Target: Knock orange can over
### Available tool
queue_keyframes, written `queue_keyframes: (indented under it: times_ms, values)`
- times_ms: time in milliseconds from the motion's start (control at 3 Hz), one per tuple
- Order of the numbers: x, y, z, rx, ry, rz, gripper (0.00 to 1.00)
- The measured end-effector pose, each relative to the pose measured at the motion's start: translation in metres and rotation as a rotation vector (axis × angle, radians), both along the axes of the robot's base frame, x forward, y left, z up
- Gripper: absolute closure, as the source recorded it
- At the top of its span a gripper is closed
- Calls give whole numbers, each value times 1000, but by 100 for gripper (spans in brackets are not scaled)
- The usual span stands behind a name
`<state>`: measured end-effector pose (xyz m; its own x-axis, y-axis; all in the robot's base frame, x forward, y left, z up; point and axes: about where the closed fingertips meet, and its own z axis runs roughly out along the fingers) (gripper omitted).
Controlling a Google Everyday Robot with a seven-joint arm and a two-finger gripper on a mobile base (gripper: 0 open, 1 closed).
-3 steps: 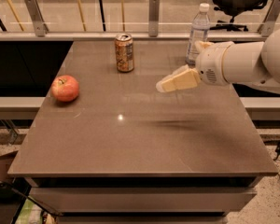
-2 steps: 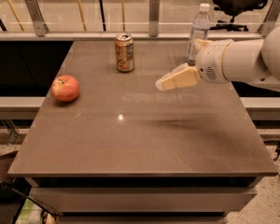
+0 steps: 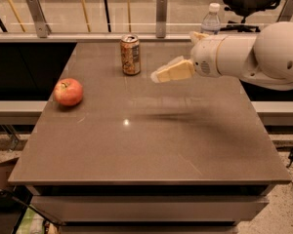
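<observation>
Roughly level, arm (image 3: 244,55) w/ wide-open, empty jaws hovers near orange can (image 3: 130,55), not touching.

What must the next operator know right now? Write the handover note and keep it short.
Gripper: in the air over the far half of the table, just right of the orange can and not touching it.
Orange can: upright near the table's far edge.
Done: nothing yet, the can is not knocked over.
Left: probably sweep the gripper left into the can to tip it.
Others: apple on the table's left side, water bottle at the far right edge. Neither lies between the gripper and the can.
</observation>
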<state>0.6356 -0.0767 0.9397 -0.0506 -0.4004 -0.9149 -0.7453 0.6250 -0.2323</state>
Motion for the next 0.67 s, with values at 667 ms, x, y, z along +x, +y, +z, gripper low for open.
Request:
queue_keyframes:
  times_ms: [667]
  values:
    - [31,21,-13,61,1,3,0]
